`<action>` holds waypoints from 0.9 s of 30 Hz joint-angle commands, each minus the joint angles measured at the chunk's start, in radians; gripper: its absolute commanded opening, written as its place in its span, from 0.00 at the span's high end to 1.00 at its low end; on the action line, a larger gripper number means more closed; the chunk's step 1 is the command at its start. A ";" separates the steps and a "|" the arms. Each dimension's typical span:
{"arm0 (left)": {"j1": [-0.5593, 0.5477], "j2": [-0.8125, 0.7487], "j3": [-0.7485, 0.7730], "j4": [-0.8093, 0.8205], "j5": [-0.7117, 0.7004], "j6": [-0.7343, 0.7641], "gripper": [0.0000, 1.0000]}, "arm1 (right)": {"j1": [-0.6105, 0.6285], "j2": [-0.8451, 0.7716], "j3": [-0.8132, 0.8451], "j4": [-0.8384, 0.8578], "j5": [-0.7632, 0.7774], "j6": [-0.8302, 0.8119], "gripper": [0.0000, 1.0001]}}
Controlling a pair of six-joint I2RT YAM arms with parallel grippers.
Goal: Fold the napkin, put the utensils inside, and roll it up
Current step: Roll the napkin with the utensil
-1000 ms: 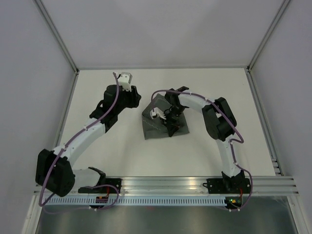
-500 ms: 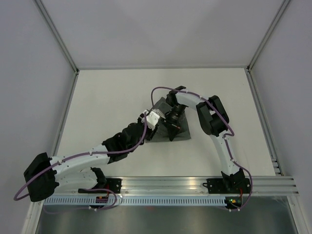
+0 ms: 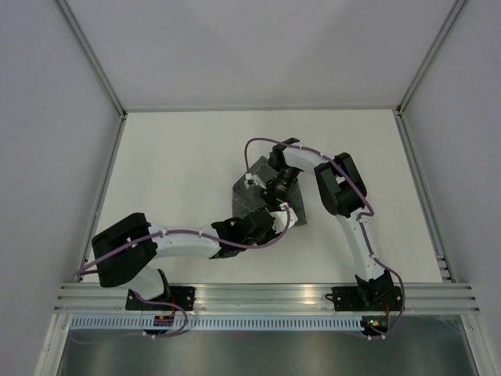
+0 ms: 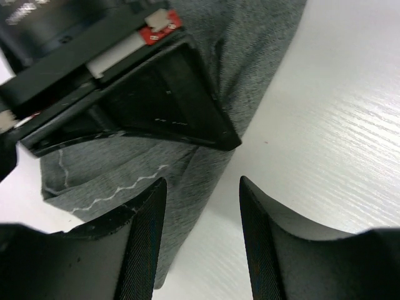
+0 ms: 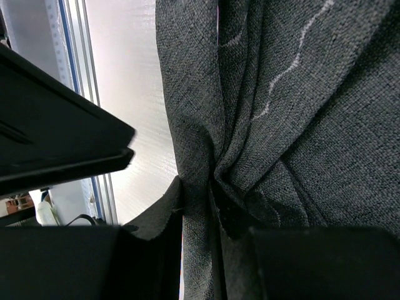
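**Top external view.** The dark grey square cloth napkin (image 3: 246, 202), hemmed with a pale stitched line, lies bunched and partly folded near the middle of the white table (image 3: 180, 164). The right gripper (image 3: 275, 202) comes down onto the napkin's near part. The left gripper (image 3: 282, 219) sits low at the napkin's near edge, just beside the right gripper. This view does not show how either pair of jaws stands.

**Left wrist view.** The left gripper's jaws stand apart and hold nothing. The gap between them shows the napkin's edge and bare table. A black finger of the right gripper presses on the cloth just ahead.

**Right wrist view.** The right gripper's jaws are closed on a gathered fold of the napkin. Creased cloth with the stitched line rises from the pinch. The left gripper's dark body fills the left side, and an aluminium rail (image 5: 75, 62) runs behind it.
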 commanded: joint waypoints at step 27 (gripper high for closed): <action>-0.005 0.305 0.066 0.084 0.066 0.054 0.84 | -0.016 0.104 0.035 0.088 0.134 -0.009 0.82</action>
